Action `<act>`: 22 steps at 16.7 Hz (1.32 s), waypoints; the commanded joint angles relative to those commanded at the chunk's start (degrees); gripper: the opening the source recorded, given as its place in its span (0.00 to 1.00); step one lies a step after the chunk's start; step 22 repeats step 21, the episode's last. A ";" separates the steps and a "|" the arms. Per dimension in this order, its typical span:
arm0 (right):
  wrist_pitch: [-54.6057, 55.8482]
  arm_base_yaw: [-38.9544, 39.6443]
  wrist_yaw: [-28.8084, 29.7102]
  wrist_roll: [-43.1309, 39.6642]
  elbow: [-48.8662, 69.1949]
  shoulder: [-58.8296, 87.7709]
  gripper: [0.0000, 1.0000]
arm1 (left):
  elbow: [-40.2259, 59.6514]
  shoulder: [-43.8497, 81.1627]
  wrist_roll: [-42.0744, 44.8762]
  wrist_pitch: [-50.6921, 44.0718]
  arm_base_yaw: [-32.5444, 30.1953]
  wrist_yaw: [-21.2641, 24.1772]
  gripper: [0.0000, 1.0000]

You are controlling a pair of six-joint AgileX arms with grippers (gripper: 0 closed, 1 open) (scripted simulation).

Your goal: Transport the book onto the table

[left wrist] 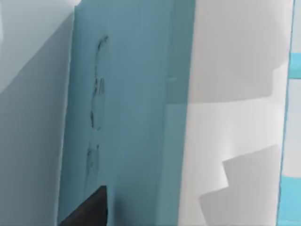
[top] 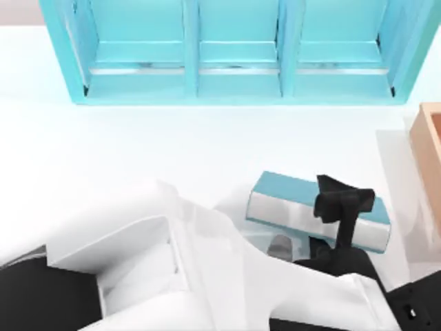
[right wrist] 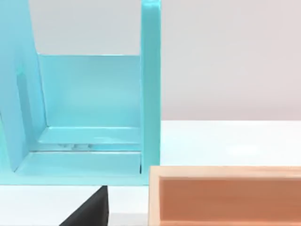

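On the table (top: 124, 158), book (top: 289, 196) under left end effector (top: 342, 201)

Bright, even light floods the table (top: 103, 152), so white it nearly washes out toward its left edge. Soft grey shadows pool beside the book (top: 313, 207) and along the table's right edge by the wooden box (top: 428, 148). Pale glints streak the floors of the shelf unit (top: 234, 52). The near arm (top: 186, 269) looms big and soft-edged, out of focus. In the left wrist view, stepped grey shadows fall across a white surface beside the book's blue cover (left wrist: 127, 117). In the right wrist view, mild glare sits on the tabletop behind the box (right wrist: 225, 195).
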 joint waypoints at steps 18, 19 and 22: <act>0.00 0.00 0.00 0.00 0.00 0.00 1.00 | 18.81 9.73 -66.93 -73.82 -19.13 2.05 1.00; 0.00 0.00 0.00 0.00 0.00 0.00 1.00 | 19.06 9.79 -67.72 -74.63 -19.39 2.08 1.00; 0.00 0.00 0.00 0.00 0.00 0.00 1.00 | 19.13 9.81 -67.94 -74.87 -19.46 2.09 1.00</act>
